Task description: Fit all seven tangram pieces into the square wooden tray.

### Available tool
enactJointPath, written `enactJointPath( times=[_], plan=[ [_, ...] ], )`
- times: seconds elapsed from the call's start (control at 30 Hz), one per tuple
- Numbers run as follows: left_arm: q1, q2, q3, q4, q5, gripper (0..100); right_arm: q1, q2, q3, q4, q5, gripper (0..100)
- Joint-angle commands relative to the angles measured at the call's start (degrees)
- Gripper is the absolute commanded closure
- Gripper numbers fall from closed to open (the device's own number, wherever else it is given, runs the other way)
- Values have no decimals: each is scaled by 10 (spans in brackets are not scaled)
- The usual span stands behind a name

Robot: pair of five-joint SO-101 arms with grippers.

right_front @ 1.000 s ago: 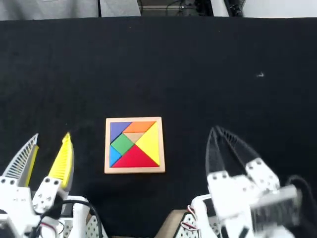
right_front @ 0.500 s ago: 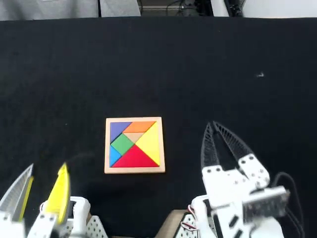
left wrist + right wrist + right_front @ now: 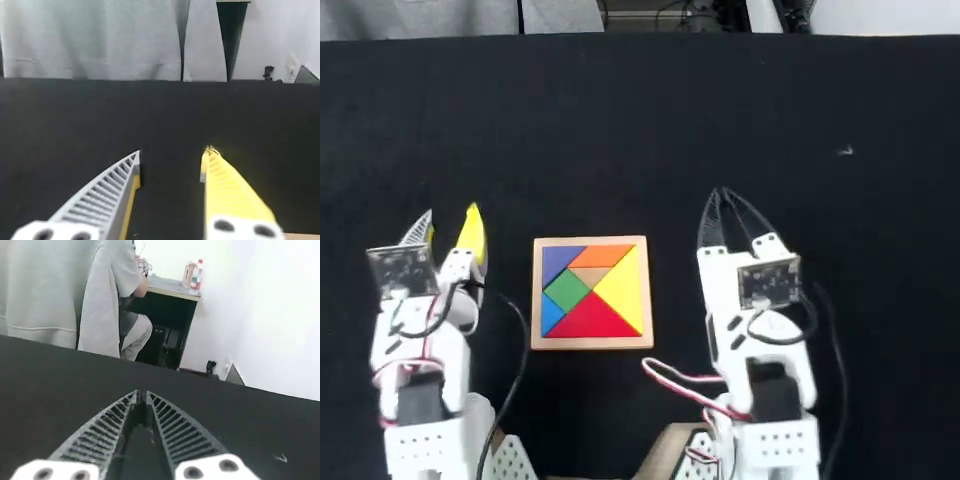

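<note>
Where tray point(image 3: 536, 295) sits, left gripper point(image 3: 450, 212), right gripper point(image 3: 722, 196) flanking

The bench point(image 3: 820, 100) is covered with black cloth, matt all over. The tray point(image 3: 591, 343) is pale bare wood, smooth, with a soft sheen along its rim. The tangram pieces point(image 3: 595, 318) in it look painted, flat-coloured and smooth.

At 9 o'clock of the tray, the left hand point(image 3: 448, 215) has plastic fingers point(image 3: 225, 190), one yellow and smooth-faced, one pale grey and ribbed. At 3 o'clock, the right hand point(image 3: 720, 195) has black, ribbed plastic fingers point(image 3: 175, 432) on a white, matt plastic body.

The wires point(image 3: 675, 378) at its base are plastic-sheathed. Beyond the bench at 12 o'clock hangs a grey cloth curtain point(image 3: 90, 40), matt and softly creased.
</note>
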Motion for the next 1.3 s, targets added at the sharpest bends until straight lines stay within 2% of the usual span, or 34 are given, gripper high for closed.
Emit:
enactJointPath(
  times=[0.0,0.27,0.37,0.63,0.77,0.9,0.97,1.03,1.1,1.17,1.27],
  plan=[
    [7,-4,16,-11,-6,796,4,-41,9,-24,-2,986],
    [38,33,18,82,-6,796,-17,-37,11,83,1,986],
    [38,50,20,127,-6,800,-16,-36,12,156,-2,986],
    [41,61,21,335,-6,801,-15,-37,12,417,-3,986],
    [39,48,15,430,-4,801,-16,-42,12,490,-3,986],
    [36,21,18,439,-2,810,-16,-38,12,560,-3,987],
    [37,14,18,443,-3,877,-2,-37,12,556,-3,988],
    [38,13,18,444,-4,985,11,-38,12,557,-4,988],
    [38,13,18,444,-2,941,12,-37,12,556,-4,988],
    [38,13,18,444,-2,975,13,-36,12,556,-27,988],
    [38,13,18,444,-2,972,15,-36,12,556,-71,988]
  ],
)
